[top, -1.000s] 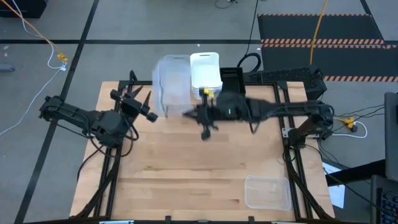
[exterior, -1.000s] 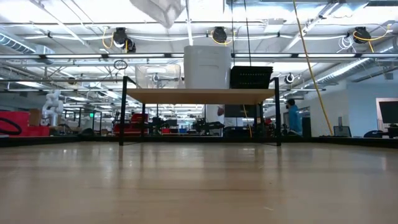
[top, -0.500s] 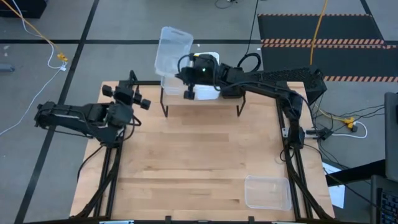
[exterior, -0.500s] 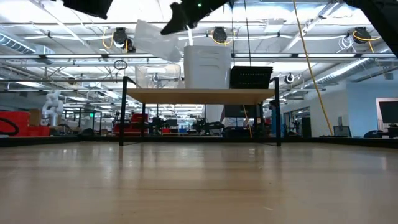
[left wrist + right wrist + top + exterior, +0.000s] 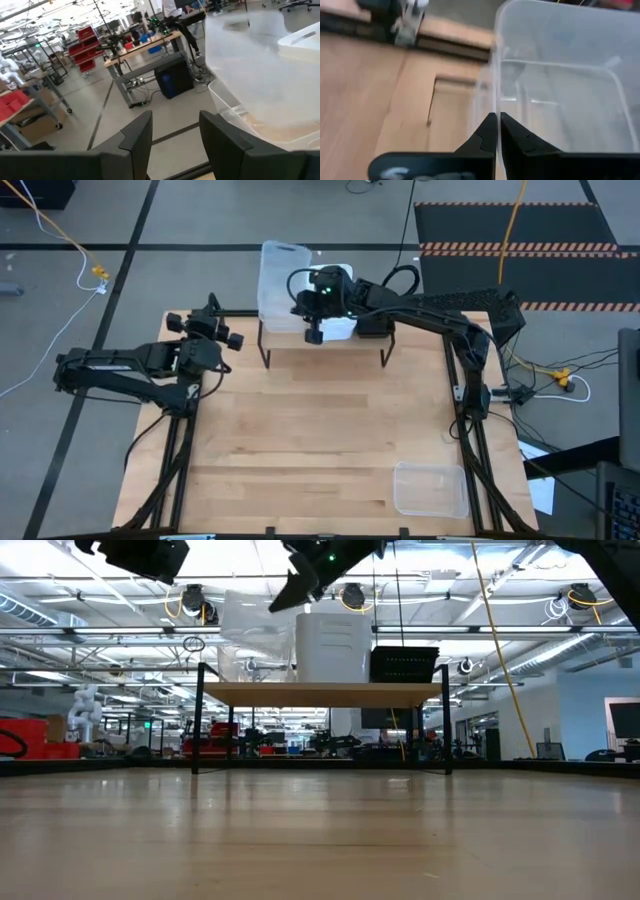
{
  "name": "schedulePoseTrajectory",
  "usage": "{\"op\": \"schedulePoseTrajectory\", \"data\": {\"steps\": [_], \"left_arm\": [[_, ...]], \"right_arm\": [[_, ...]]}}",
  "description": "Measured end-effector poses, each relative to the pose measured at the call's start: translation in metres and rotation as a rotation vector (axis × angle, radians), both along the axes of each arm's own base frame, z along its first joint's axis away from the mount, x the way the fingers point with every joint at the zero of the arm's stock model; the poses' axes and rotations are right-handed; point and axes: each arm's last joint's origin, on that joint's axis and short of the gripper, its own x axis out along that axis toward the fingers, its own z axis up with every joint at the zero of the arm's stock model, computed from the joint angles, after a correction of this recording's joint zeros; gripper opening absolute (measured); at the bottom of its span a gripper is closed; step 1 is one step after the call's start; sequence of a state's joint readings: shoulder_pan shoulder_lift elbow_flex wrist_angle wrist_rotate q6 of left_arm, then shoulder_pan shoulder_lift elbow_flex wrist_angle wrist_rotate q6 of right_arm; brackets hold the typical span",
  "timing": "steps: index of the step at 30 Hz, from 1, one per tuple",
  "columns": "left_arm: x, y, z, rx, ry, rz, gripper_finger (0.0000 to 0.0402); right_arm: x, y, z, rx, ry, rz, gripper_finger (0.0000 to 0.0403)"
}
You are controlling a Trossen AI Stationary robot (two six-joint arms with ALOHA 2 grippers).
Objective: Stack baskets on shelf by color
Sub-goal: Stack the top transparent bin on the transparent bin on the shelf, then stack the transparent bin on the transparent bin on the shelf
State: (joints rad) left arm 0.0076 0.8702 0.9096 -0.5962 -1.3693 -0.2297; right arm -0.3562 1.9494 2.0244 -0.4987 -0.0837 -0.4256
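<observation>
My right gripper (image 5: 300, 298) is shut on a clear basket (image 5: 282, 278) over the left end of the shelf (image 5: 325, 693). In the low view this basket (image 5: 255, 620) hangs tilted, just above another clear basket (image 5: 250, 665) that stands on the shelf top. A white basket stack (image 5: 333, 647) stands mid-shelf and a black basket (image 5: 404, 664) at its right end. My left gripper (image 5: 205, 330) is open and empty, left of the shelf; its wrist view shows the clear baskets (image 5: 260, 90) off to one side. My right gripper pinches the held clear basket's side wall at its rim (image 5: 495, 107), one finger inside the basket and one outside. The fingers come from above, slanting in from the table's right. The basket hangs below them, tilted with its far end up, lifted clear of the table.
A further clear basket (image 5: 430, 488) lies on the table at its near right corner. The shelf's black legs (image 5: 262, 355) stand on the table's far middle. The wide wooden table (image 5: 320, 440) stretches between the shelf and the near edge.
My right gripper has carried the clear basket from over the table's middle toward the far edge, to above the shelf's left end. The basket was tilted half a second ago; it has since come nearer level and gone down toward the clear basket on the shelf. My left arm has drawn back toward the left.
</observation>
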Motion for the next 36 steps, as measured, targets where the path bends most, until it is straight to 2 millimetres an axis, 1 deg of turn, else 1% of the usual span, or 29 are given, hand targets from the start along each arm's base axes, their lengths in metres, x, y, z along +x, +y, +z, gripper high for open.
{"op": "schedulePoseTrajectory", "data": {"steps": [4,11,15,19,22,23,27,29,31,32,36], "left_arm": [[0.000,0.000,0.000,-0.003,-0.006,-0.002,0.0165],[0.000,0.000,0.000,-0.004,-0.006,-0.002,0.0165],[0.000,0.000,0.000,-0.004,-0.006,-0.002,0.0165],[0.000,0.000,0.000,-0.003,-0.004,-0.002,0.0165],[0.000,0.000,-0.001,-0.006,0.003,-0.006,0.0165],[0.000,0.000,-0.002,-0.006,0.006,-0.006,0.0165],[0.000,0.000,-0.007,-0.006,0.027,-0.007,0.0166],[0.000,0.000,-0.008,-0.005,0.036,-0.008,0.0166],[0.001,-0.001,-0.008,-0.006,0.052,-0.019,0.0166],[0.001,-0.001,-0.008,-0.012,0.058,-0.031,0.0166],[0.003,-0.001,-0.009,-0.051,0.063,-0.096,0.0166]], "right_arm": [[-0.002,0.000,-0.007,0.018,0.056,0.006,0.0000],[-0.002,0.000,-0.006,0.018,0.053,0.009,0.0015],[-0.002,-0.002,-0.005,0.021,0.042,0.016,0.0039],[-0.001,-0.003,-0.002,0.009,0.011,0.013,0.0074],[-0.008,-0.001,0.009,-0.014,-0.012,0.019,0.0100],[-0.011,0.001,0.015,-0.026,-0.026,0.024,0.0107],[-0.032,0.020,0.042,-0.035,-0.042,0.049,0.0122],[-0.046,0.035,0.048,-0.025,-0.019,0.073,0.0122],[-0.058,0.055,0.044,-0.005,0.004,0.108,0.0120],[-0.064,0.066,0.038,0.007,0.016,0.128,0.0120],[-0.090,0.120,0.003,0.042,0.066,0.186,0.0118]]}}
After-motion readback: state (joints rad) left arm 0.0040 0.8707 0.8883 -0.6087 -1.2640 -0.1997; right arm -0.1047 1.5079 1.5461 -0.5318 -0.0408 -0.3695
